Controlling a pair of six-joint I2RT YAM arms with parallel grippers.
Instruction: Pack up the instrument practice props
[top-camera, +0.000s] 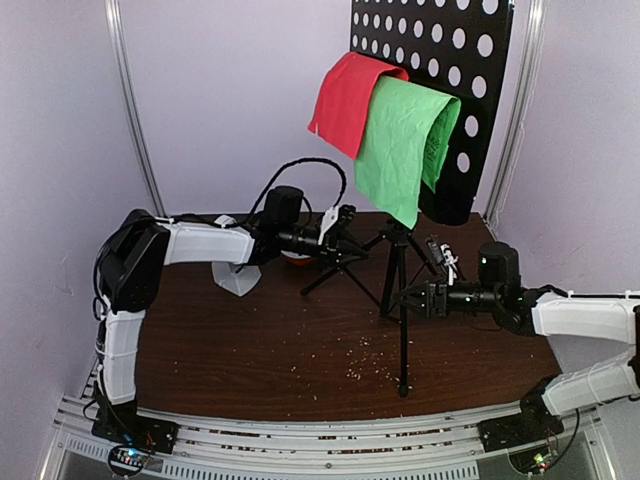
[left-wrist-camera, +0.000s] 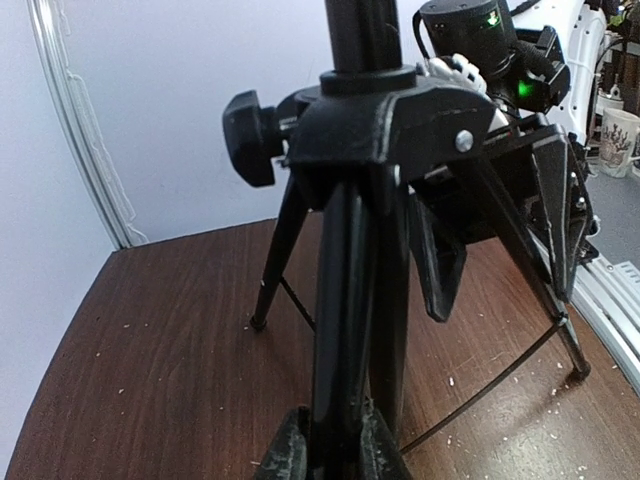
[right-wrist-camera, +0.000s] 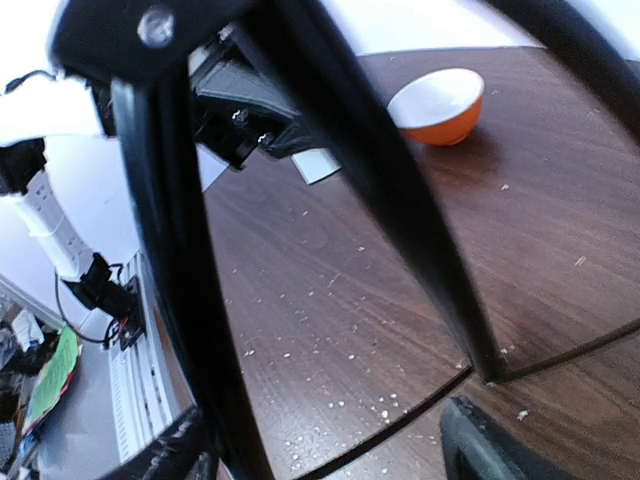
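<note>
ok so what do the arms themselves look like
The left arm and right arm have white shells and black joint housings. A black cable loops over the left one; the right wrist shows a green light. The left pincer and right pincer are black.

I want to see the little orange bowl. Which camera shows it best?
The right wrist camera: the bowl sits in plain sight on the table, white inside, orange outside. From the top camera, only an orange sliver shows beside the left arm. The left wrist camera misses it.
</note>
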